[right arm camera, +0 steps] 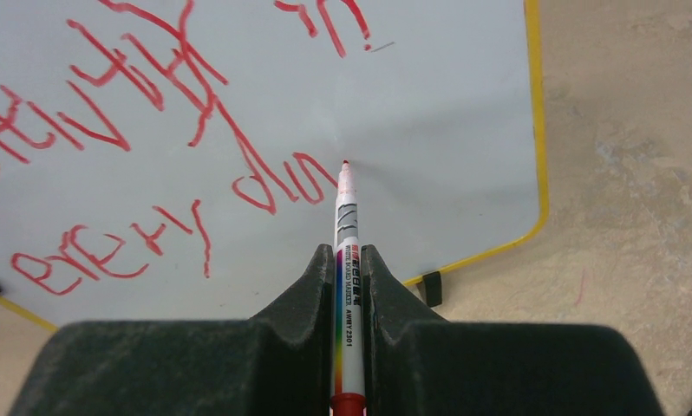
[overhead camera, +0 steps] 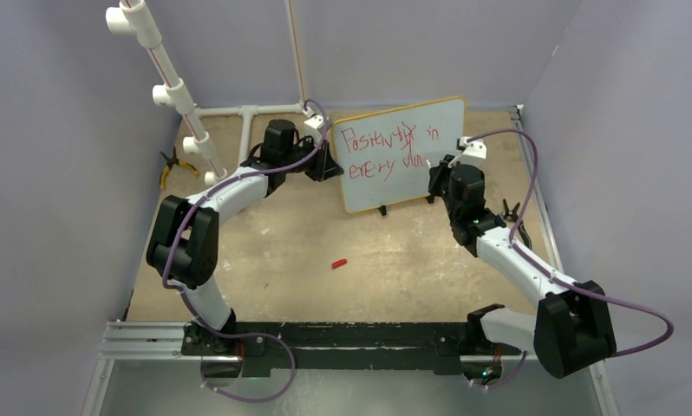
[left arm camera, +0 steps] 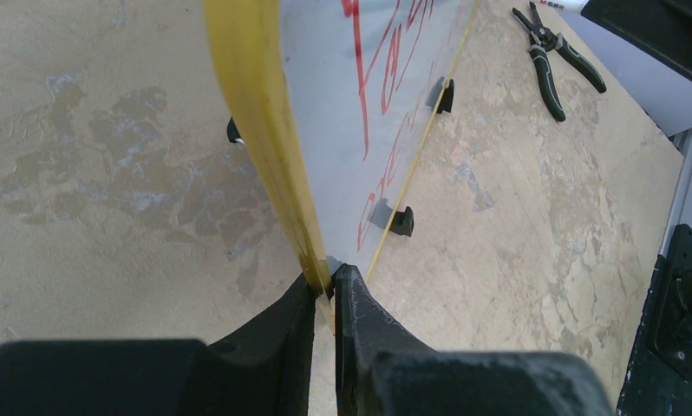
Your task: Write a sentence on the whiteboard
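The whiteboard [overhead camera: 429,178] stands upright on black feet at the back of the table, yellow-framed. The sentence [overhead camera: 386,147] runs across it in two scrawly red lines. My left gripper [overhead camera: 329,165] is shut on the board's left edge; in the left wrist view the yellow frame [left arm camera: 256,104] sits pinched between the jaws of the left gripper [left arm camera: 325,282]. My right gripper [right arm camera: 349,251] is shut on a white marker [right arm camera: 349,286]. Its red tip touches the whiteboard [right arm camera: 447,130] just right of the lower line of the sentence [right arm camera: 152,104].
A red marker cap [overhead camera: 339,263] lies on the table in front of the board. Yellow-handled pliers [overhead camera: 171,169] lie at the far left and dark pliers [overhead camera: 509,211] at the right. A white pipe frame [overhead camera: 165,78] rises at the back left. Walls enclose three sides.
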Motion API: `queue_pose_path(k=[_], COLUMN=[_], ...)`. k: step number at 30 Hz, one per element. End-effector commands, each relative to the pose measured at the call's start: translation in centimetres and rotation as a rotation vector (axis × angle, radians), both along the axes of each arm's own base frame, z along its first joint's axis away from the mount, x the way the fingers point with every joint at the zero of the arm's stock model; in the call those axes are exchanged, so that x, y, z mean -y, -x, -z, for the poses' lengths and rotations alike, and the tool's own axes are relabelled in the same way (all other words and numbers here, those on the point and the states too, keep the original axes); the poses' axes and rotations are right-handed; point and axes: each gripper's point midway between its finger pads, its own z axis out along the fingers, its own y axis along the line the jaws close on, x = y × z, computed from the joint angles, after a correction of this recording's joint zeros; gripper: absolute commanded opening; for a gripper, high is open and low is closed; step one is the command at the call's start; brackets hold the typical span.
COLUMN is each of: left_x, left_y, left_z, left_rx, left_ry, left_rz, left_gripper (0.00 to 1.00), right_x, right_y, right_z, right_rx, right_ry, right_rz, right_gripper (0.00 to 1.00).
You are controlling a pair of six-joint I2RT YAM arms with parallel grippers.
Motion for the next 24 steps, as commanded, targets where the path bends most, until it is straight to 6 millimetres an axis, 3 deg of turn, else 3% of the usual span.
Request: queue_pose_path(k=[1, 4, 11, 24], left_x=[-0.1, -0.2, -0.2, -0.2], left_y=[-0.7, -0.7, -0.7, -0.6], left_z=[-3.9, -3.9, -3.8, -3.9], left_rx=[0.117, 0.118, 0.115, 0.118], left_ry=[0.042, 0.041, 0.039, 0.041], left_rz=[-0.009, -0.01, -0.01, -0.008], left_gripper=[0.0, 0.0, 0.0, 0.0], right_x=[-1.0, -1.2, -0.9, 0.7], right_y=[-0.2, -0.4, -1.5, -0.3], right_z=[-4.1, -4.7, -3.7, 0.3], right_rx=[0.122, 0.14, 0.113, -0.004], right_ry=[-0.055, -0.054, -0.031, 0.004], right_rz=[-0.053, -0.064, -0.034, 0.044], right_gripper=[0.0, 0.0, 0.0, 0.0])
